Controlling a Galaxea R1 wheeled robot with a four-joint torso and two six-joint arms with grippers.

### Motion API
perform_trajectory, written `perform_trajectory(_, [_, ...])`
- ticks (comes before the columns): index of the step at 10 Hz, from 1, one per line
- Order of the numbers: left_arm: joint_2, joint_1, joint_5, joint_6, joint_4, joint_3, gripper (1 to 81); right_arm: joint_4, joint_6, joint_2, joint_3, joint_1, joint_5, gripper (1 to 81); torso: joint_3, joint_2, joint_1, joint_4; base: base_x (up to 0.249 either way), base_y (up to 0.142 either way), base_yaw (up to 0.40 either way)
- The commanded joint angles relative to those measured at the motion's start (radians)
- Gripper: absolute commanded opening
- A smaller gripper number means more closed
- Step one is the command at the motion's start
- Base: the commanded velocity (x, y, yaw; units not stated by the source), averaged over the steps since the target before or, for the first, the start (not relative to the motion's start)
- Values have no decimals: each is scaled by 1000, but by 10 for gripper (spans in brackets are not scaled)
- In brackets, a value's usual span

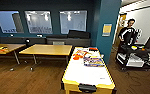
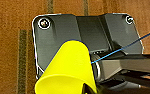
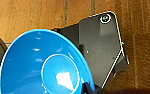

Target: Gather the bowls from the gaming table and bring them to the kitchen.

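Note:
The yellow bowl (image 2: pixel 67 72) hangs above the wooden floor in the left wrist view, and my left gripper (image 2: pixel 86 89) is shut on its rim. In the right wrist view the blue bowl (image 3: pixel 44 66) shows its inside, with my right gripper (image 3: pixel 87 89) shut on its edge, also over the floor. The gaming table (image 1: pixel 87 73), white-topped with yellow trim, stands just ahead in the head view, its near end close to me. Orange pieces (image 1: pixel 77 56) and a colourful box (image 1: pixel 93 61) lie on its far half.
Two wooden tables (image 1: pixel 47 49) stand to the left along a dark bench. A teal pillar (image 1: pixel 106 27) rises behind the gaming table. A person (image 1: pixel 129 31) stands at the right by a black cart (image 1: pixel 133 58). Wooden floor (image 1: pixel 28 80) runs left of the gaming table.

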Motion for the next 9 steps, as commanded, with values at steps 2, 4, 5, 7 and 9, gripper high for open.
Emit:
perform_trajectory(2, [-2, -37, 50, 11, -1, 3, 10, -24, 2, -31, 19, 31, -42, 10, 0, 0, 1, 0, -142, 0, 0])
perform_trajectory(4, [4, -37, 50, 11, 5, 2, 10, -24, 2, -29, 16, 30, -42, 10, 0, 0, 1, 0, -142, 0, 0])
perform_trajectory(5, [1, -37, 50, 11, 3, 2, 10, -24, 2, -28, 16, 33, -42, 10, 0, 0, 1, 0, -149, 0, 0])
perform_trajectory(7, [1, -37, 50, 11, 5, 2, 10, -24, 1, -25, 17, 36, -42, 10, 0, 0, 1, 0, -150, 0, 0])
perform_trajectory(9, [4, -37, 50, 11, 8, 2, 10, -24, 1, -25, 14, 33, -42, 10, 0, 0, 1, 0, -149, 0, 0])
